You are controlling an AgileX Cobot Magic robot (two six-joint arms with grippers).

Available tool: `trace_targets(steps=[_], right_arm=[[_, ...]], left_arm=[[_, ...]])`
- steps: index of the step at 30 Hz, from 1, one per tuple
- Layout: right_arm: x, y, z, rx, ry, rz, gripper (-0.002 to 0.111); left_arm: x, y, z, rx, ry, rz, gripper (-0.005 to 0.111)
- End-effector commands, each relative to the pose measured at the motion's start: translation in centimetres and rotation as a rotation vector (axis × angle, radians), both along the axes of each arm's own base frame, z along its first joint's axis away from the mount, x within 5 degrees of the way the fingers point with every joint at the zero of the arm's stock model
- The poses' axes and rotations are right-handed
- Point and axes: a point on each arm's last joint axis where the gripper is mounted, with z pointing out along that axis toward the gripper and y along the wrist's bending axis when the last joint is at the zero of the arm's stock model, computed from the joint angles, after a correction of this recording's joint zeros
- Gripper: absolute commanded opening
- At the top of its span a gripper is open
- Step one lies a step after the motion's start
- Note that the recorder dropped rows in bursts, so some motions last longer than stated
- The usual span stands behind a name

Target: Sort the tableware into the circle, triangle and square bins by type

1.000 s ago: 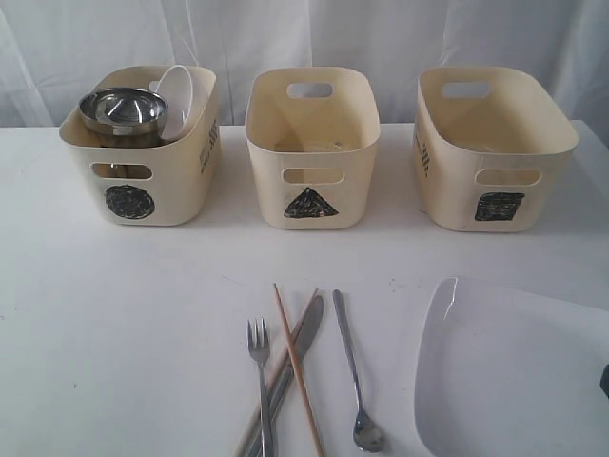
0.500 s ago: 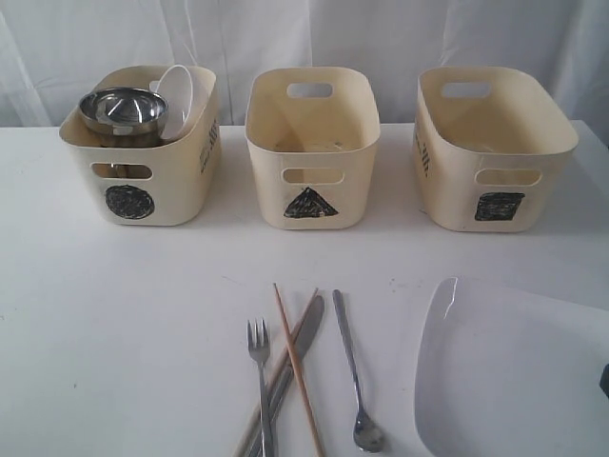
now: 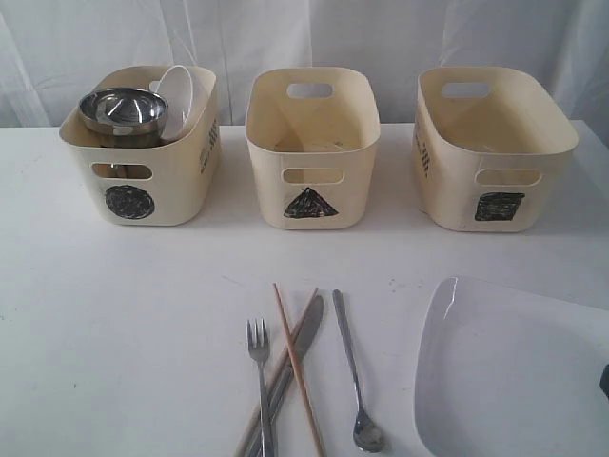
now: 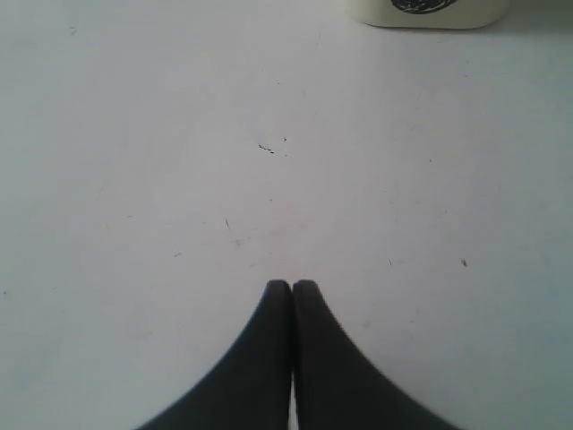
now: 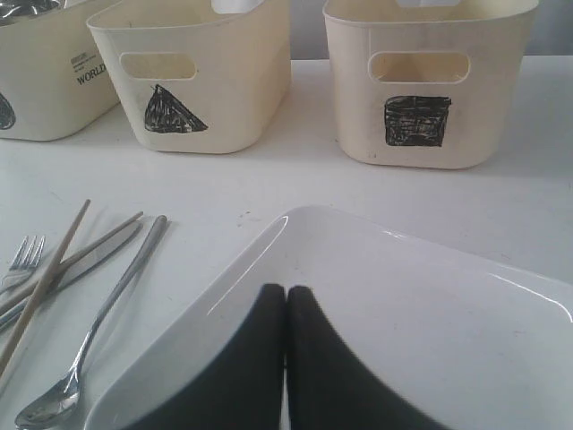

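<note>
A: What has changed over the last second?

B: Nothing that I can find. On the table (image 3: 95,314) the plate (image 3: 514,381) lies at the front right, just where it was. The square bin (image 3: 447,190) stands well behind it and looks empty.

A: And the other bins?

B: Same as before. The circle bin (image 3: 181,181) on the left holds the steel bowl (image 3: 122,109), with the white bowl (image 3: 179,95) leaning on edge beside it (a mug may sit under the steel bowl, but I cannot make it out). The triangle bin (image 3: 266,181) in the middle looks empty, though its floor is hard to read.

A: The cutlery?

B: Unmoved, in front of the triangle bin. The chopsticks (image 3: 297,367) lie across the knife (image 3: 303,328), with the spoon (image 3: 352,371) to their right and the fork (image 3: 260,362) to their left.

A: The pincers, then?

B: Both are clenched on nothing. The right pincer (image 5: 286,291) hangs over the plate. The left pincer (image 4: 292,287) is above bare table, with the circle bin's foot far ahead of it.

A: So what does the stillness mean?

B: I judge it a pause between steps. The round vessels look sorted, while the plate and all the cutlery are yet to go. Given where the right pincer sits, the plate seems the likely next pick for the square bin, and the pincer must open first.
</note>
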Motion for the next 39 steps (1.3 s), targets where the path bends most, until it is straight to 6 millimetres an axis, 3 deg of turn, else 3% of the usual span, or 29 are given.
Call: trace_targets(steps=[1, 14, 20, 25, 30, 32, 35, 37, 39], right_arm=[[0.0, 0.0, 0.1, 0.007, -0.017, 0.003, 0.0], [0.0, 0.0, 0.1, 0.007, -0.017, 0.003, 0.0], [0.3, 0.2, 2.0, -0.074, -0.243, 0.036, 0.0], [-0.3, 0.4, 5.4, 0.06, -0.605, 0.054, 0.0], [-1.5, -0.5, 8.0, 0.43, -0.852, 0.021, 0.0], [-1.6, -1.1, 10.1, 0.553, -0.88, -0.011, 0.0], [0.1, -0.4, 14.3, 0.487, -0.845, 0.009, 0.0], [2.8, 1.3, 17.4, 0.301, -0.811, 0.108, 0.0], [6.3, 3.2, 19.1, 0.112, -0.708, 0.217, 0.0]], left_arm=[[-0.1, -0.1, -0.4, -0.012, 0.019, -0.003, 0.0], [0.0, 0.0, -0.2, 0.001, -0.001, -0.001, 0.0], [0.0, 0.0, -0.2, 0.001, -0.001, -0.001, 0.0], [0.0, 0.0, -0.2, 0.001, -0.001, -0.001, 0.0], [0.0, 0.0, -0.2, 0.001, -0.001, -0.001, 0.0], [0.0, 0.0, -0.2, 0.001, -0.001, -0.001, 0.0], [0.0, 0.0, -0.2, 0.001, -0.001, -0.001, 0.0], [0.0, 0.0, -0.2, 0.001, -0.001, -0.001, 0.0], [0.0, 0.0, -0.2, 0.001, -0.001, -0.001, 0.0]])
